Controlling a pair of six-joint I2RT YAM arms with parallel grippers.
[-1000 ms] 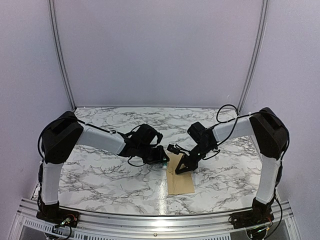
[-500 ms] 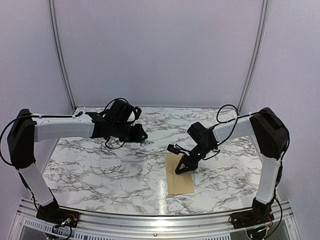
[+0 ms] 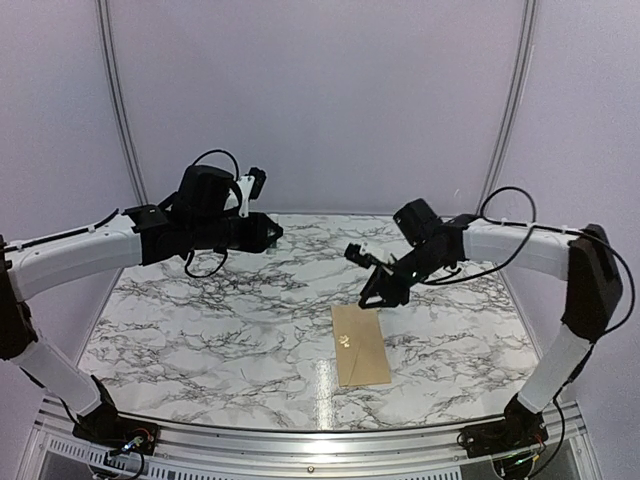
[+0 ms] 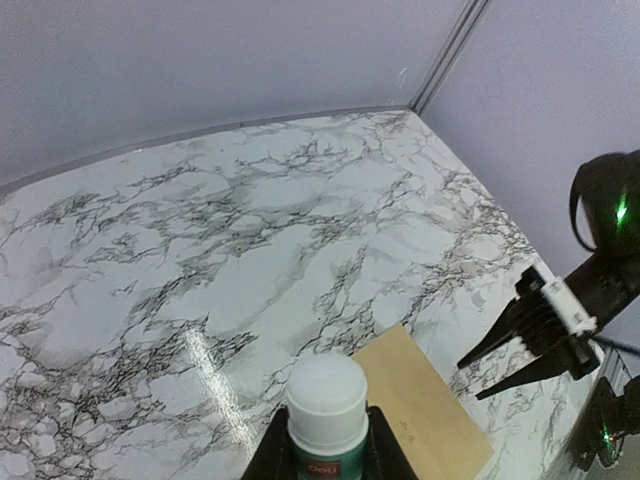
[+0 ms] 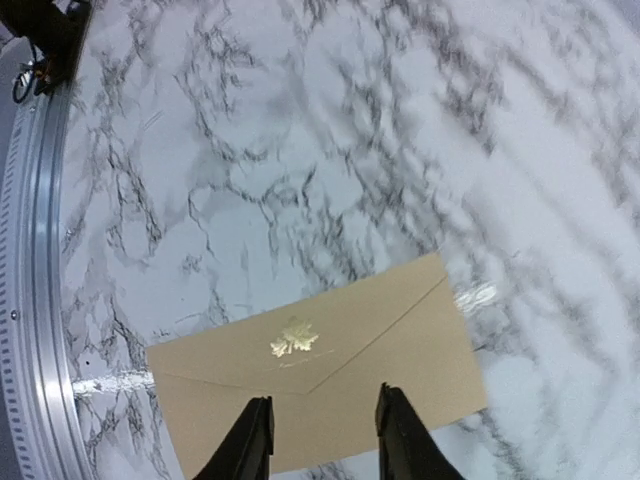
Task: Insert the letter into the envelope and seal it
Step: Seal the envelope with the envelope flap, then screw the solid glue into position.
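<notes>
Cam overhead: 1 envelope (image 3: 362,350), tan, lies flat on the marble table (image 3: 200,330), right of centre, one short end toward the arm bases. 2 arms are up. Left gripper (image 3: 272,233) is raised high over the far-left part of the table, well apart from the envelope. Right gripper (image 3: 372,296) hangs over the envelope's far end; touching or not, can't tell from here.

Left wrist cam: 1 white-capped tube (image 4: 325,395) w/ a green-and-red label is clamped between the 2 left fingers, cap sticking out past the tips. A corner of the envelope shows on the table below. The right gripper is beyond it at right, its 2 black fingers parted.

Right wrist cam: the 2 right fingers (image 5: 248,445) stand apart w/ nothing between them, so released. The envelope lies under them, flap folded down, 1 gold leaf sticker (image 5: 295,338) in the flap's middle. 1 metal rail (image 5: 30,300) runs along the table edge at left.
</notes>
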